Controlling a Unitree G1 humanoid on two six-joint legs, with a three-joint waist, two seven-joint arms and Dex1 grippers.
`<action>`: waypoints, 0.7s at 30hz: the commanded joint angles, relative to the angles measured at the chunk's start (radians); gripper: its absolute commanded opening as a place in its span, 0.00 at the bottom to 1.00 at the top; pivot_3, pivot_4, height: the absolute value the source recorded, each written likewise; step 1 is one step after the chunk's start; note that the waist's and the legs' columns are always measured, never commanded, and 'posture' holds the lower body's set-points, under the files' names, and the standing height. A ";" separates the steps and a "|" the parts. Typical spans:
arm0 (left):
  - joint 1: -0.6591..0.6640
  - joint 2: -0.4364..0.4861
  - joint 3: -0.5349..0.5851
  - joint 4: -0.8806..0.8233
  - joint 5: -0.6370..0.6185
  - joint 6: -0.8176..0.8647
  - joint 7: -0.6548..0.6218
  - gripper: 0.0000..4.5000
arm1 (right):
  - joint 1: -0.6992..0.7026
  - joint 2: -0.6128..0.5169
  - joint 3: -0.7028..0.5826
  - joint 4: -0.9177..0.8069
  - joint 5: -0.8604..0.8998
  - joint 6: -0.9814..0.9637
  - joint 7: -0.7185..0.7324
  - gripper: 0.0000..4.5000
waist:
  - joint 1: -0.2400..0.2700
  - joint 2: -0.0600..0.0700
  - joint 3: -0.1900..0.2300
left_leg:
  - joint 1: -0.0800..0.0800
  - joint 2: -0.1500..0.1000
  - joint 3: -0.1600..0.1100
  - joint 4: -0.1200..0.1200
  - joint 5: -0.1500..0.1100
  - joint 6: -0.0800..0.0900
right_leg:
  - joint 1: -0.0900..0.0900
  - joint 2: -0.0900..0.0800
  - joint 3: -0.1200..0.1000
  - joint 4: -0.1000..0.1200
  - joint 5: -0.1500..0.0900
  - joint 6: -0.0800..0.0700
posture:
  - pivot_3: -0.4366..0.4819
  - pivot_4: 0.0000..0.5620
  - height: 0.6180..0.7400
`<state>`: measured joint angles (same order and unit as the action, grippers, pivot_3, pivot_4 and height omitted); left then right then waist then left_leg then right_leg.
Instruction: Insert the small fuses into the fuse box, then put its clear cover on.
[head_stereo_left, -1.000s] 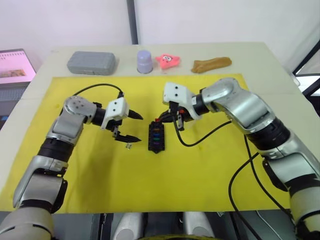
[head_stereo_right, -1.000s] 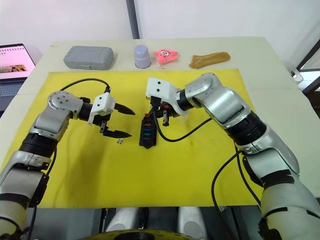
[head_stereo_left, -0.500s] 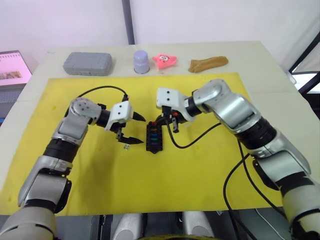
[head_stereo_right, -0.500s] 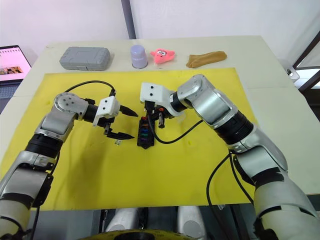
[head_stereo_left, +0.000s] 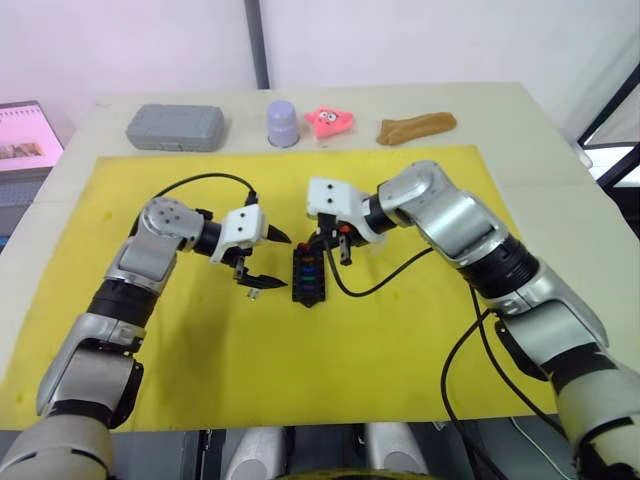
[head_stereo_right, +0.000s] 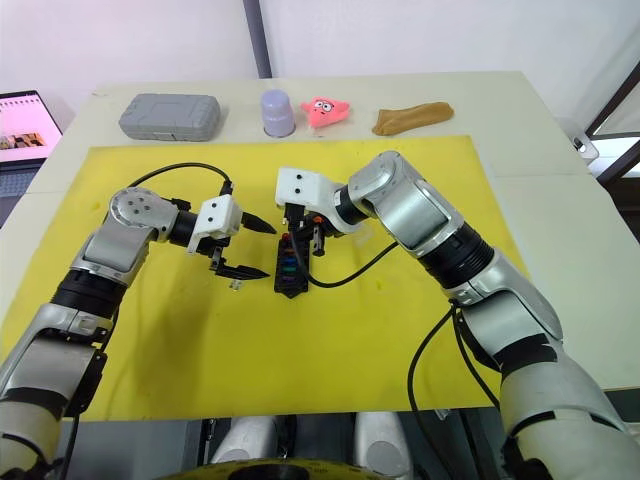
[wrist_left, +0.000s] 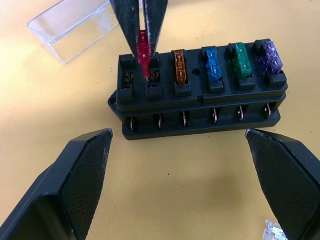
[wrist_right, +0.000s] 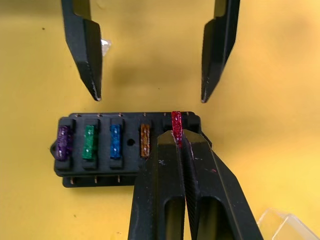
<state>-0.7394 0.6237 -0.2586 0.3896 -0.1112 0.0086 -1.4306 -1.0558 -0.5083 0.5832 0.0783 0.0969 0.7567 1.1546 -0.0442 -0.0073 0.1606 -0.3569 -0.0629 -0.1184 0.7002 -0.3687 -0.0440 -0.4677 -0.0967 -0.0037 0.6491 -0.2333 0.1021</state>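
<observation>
Right claw (wrist_right: 177, 131) pinching red fuse (wrist_left: 143, 52) over fuse box (wrist_left: 200, 95), left claw (head_stereo_left: 266, 262) wide beside it.

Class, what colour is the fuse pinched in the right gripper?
Red fuse, clearest in the right wrist view.

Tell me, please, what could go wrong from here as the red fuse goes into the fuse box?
The right gripper pinches the red fuse by its top above a slot of the fuse box; if it is off-line, the blades may jam or the fuse may twist out. Nothing holds the box: the left gripper is open beside it, so a downward push could tip or slide it. The clear cover lies close behind and could get knocked.
</observation>
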 joint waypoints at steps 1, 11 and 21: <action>0.004 0.004 0.010 -0.029 0.002 -0.020 0.007 1.00 | -0.011 0.007 -0.012 -0.013 -0.014 -0.015 0.012 0.00 | 0.000 0.000 0.000 | 0.000 0.000 0.000 0.000 0.000 0.000 | 0.000 0.000 0.000 0.000 0.000 0.000 | 0.48 0.27 1.00; -0.001 0.001 0.008 -0.023 0.003 -0.028 0.009 1.00 | 0.000 0.020 -0.026 -0.032 -0.006 0.007 0.027 0.00 | 0.000 0.000 0.000 | 0.000 0.000 0.000 0.000 0.000 0.000 | 0.000 0.000 0.000 0.000 0.000 0.000 | 0.48 0.27 1.00; 0.000 -0.003 0.008 -0.026 0.002 -0.026 0.011 1.00 | 0.002 0.023 -0.015 -0.013 -0.030 -0.012 0.020 0.00 | 0.000 0.000 0.000 | 0.000 0.000 0.000 0.000 0.000 0.000 | 0.000 0.000 0.000 0.000 0.000 0.000 | 0.48 0.27 1.00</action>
<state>-0.7385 0.6199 -0.2587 0.3895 -0.1085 -0.0086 -1.4221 -1.0418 -0.4925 0.5821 0.0805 0.0786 0.7569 1.1754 -0.0446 -0.0073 0.1606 -0.3568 -0.0629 -0.1185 0.7003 -0.3687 -0.0440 -0.4676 -0.0968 -0.0037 0.6492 -0.2333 0.1021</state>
